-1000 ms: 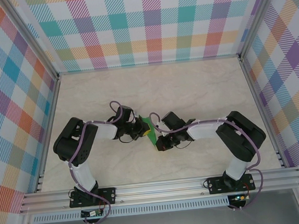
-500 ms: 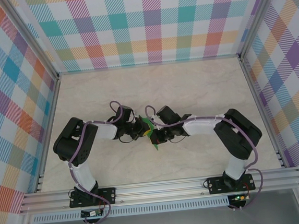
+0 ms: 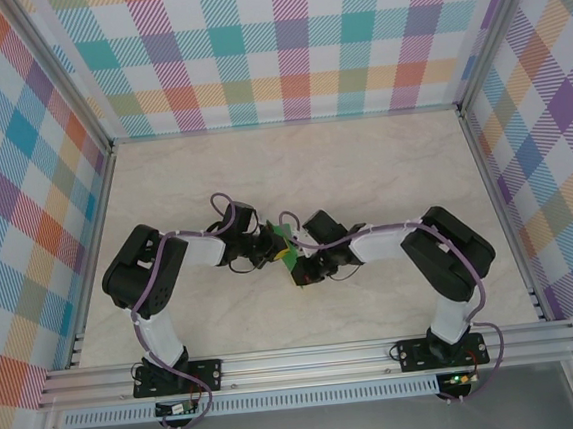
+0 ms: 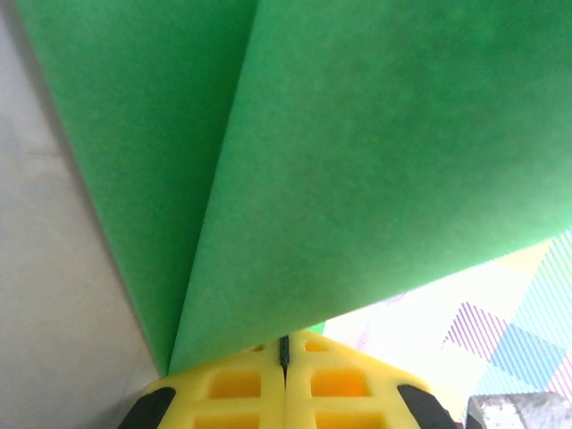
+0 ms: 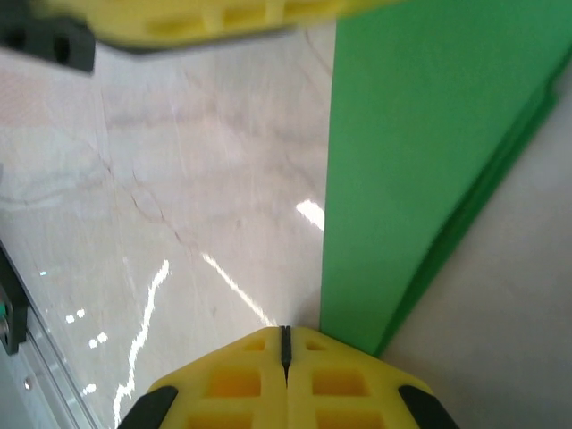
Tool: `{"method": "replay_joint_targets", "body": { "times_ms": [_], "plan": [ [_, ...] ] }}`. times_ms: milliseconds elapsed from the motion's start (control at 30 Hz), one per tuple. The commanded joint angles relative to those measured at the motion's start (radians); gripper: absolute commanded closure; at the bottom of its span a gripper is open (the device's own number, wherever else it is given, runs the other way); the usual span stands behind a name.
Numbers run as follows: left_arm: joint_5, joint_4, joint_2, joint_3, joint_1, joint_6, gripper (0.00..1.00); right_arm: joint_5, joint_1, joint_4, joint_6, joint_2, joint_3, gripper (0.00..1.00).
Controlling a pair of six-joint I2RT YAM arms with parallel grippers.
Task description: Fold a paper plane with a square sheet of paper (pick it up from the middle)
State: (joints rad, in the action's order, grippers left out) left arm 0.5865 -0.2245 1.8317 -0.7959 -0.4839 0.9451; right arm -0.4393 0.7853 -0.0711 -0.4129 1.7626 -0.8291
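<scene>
The square sheet of paper [image 3: 287, 254] is a small, folded bright-green shape between my two grippers. In the left wrist view the paper [image 4: 357, 161] shows two layers meeting at a crease. My left gripper [image 4: 284, 344] is shut, its yellow tips right under the paper's lower edge. In the right wrist view the paper [image 5: 402, 161] shows as a layered strip. My right gripper [image 5: 286, 332] is shut beside its lower left corner, nothing between the fingers. The left gripper's yellow fingers [image 5: 197, 20] cross the top of that view. From above, the left gripper [image 3: 273, 248] and right gripper [image 3: 300, 266] nearly meet.
The marble-patterned table [image 3: 363, 168] is walled by chequered panels at the back and both sides. An aluminium rail [image 3: 309, 358] runs along the near edge where the arm bases sit. Open tabletop lies behind and to either side of the grippers.
My right gripper has slid left, closer to the paper and the left gripper, and covers more of the green from above. The left arm has barely moved.
</scene>
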Motion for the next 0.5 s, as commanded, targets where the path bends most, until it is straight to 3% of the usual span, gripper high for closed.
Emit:
{"method": "replay_joint_targets", "body": {
  "times_ms": [0, 233, 467],
  "plan": [
    [-0.123, 0.149, 0.050, 0.021, -0.002, -0.007, 0.96, -0.041, 0.009, -0.149, 0.050, -0.041, 0.087, 1.00],
    [-0.093, 0.116, 0.051, 0.017, -0.002, -0.005, 0.96, -0.001, 0.000, -0.132, 0.018, -0.117, 0.135, 1.00],
    [-0.031, 0.057, 0.030, 0.006, -0.002, -0.025, 0.93, 0.048, -0.009, -0.056, -0.015, -0.167, 0.030, 1.00]
  ]
}}
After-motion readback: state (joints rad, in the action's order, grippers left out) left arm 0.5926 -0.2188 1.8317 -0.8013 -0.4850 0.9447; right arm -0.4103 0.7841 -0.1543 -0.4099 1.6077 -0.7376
